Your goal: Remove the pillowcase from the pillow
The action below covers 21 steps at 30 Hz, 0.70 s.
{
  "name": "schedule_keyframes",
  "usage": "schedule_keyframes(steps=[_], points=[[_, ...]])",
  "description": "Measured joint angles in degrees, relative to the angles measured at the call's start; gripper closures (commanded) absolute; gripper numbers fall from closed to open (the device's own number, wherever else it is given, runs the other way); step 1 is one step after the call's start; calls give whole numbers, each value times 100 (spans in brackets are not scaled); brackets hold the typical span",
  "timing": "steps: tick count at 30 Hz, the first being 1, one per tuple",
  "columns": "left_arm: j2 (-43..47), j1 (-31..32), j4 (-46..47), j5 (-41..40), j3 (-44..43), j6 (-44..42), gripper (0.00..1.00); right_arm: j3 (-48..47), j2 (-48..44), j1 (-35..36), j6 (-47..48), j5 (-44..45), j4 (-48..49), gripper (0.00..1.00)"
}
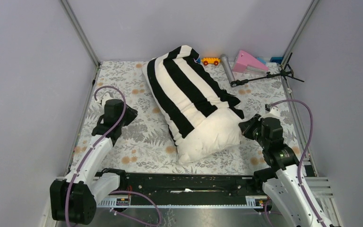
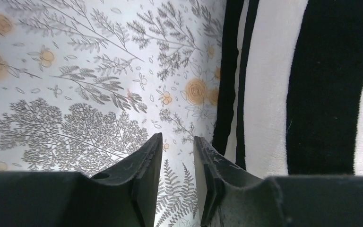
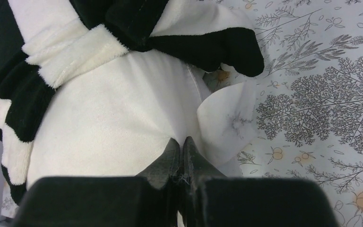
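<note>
Top external view: a table cloth (image 1: 132, 137) printed with grey ferns and orange flowers, closed in by plain grey walls (image 1: 28, 71). The pillow (image 1: 212, 135) lies diagonally in the middle. Its near cream end is bare, and the pillowcase (image 1: 184, 90) covers the rest. Along the far edge lie a yellow toy car (image 1: 211, 61), a grey cylinder (image 1: 227, 67), a pink wedge (image 1: 248, 61) and a black tripod (image 1: 264, 75), all apart from the pillow. The left gripper (image 2: 177, 142) is slightly spread over the cloth, just beside the pillowcase, with nothing between its fingers. The right gripper (image 3: 179, 142) is pressed together, its tips against the cream fabric.
</note>
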<state>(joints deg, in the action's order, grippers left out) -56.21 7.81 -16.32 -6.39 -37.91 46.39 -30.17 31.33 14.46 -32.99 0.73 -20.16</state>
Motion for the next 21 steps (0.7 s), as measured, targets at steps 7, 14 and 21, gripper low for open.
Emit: schedule_keyframes(steps=[7, 14, 21], points=[[-442, -42, 920, 1360, 302, -33, 54, 0, 243, 0, 2, -118, 181, 98], [-527, 1521, 1161, 1624, -2, -802, 33, -435, 1480, -24, -114, -756, 656, 86], [-400, 3165, 1038, 922, -780, -1784, 31, -726, 1921, -26, -205, -1191, 1093, 4]])
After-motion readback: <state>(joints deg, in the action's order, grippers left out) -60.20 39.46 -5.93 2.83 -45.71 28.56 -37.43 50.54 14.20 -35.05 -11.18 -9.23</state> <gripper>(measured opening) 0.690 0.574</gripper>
